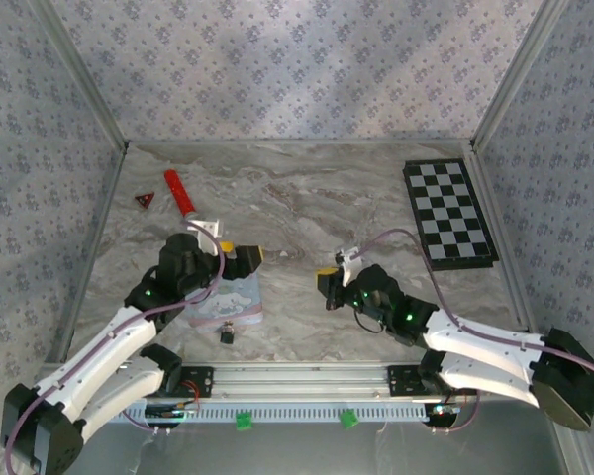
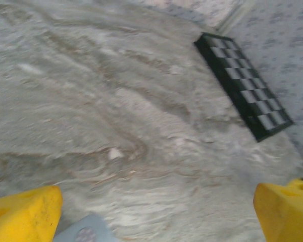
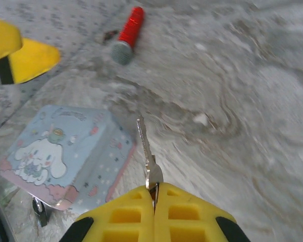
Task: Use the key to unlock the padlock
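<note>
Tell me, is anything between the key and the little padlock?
Maybe the cartoon tin. The right tool grips the key, and the padlock lies beside the tin's near corner, so that corner crowds the straight path.

Marbled worktop (image 1: pixel 307 188) enclosed by patterned walls (image 1: pixel 277 69): black-and-white checkerboard (image 1: pixel 448 213) at far right; red cylinder (image 1: pixel 180 193) beside small red triangle (image 1: pixel 144 201), far left; pale blue cartoon tin (image 1: pixel 236 300) near front.

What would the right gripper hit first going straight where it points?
Its thin metal key would probably touch marble table beside the pale blue cartoon tin first; beyond, the grey-tipped red cylinder lies in line. Depth unclear.
</note>
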`<action>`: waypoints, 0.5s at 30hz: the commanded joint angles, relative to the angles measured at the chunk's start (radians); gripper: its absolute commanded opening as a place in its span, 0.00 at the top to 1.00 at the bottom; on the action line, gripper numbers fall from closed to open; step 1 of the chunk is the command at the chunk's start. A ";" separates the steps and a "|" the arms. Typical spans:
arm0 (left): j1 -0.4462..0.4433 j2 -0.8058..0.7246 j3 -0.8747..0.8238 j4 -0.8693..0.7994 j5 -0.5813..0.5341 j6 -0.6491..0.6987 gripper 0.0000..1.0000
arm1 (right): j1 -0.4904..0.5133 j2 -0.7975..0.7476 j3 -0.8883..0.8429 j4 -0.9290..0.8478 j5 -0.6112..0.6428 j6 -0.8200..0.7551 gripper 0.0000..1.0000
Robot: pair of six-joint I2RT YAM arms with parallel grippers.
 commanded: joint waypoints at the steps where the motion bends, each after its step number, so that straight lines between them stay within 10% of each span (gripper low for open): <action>1: -0.006 0.028 0.065 0.060 0.146 -0.021 0.08 | -0.043 0.040 0.020 0.244 -0.169 -0.154 1.00; 15: -0.081 0.181 0.138 0.173 0.315 0.042 0.30 | -0.209 0.225 0.164 0.281 -0.640 0.064 1.00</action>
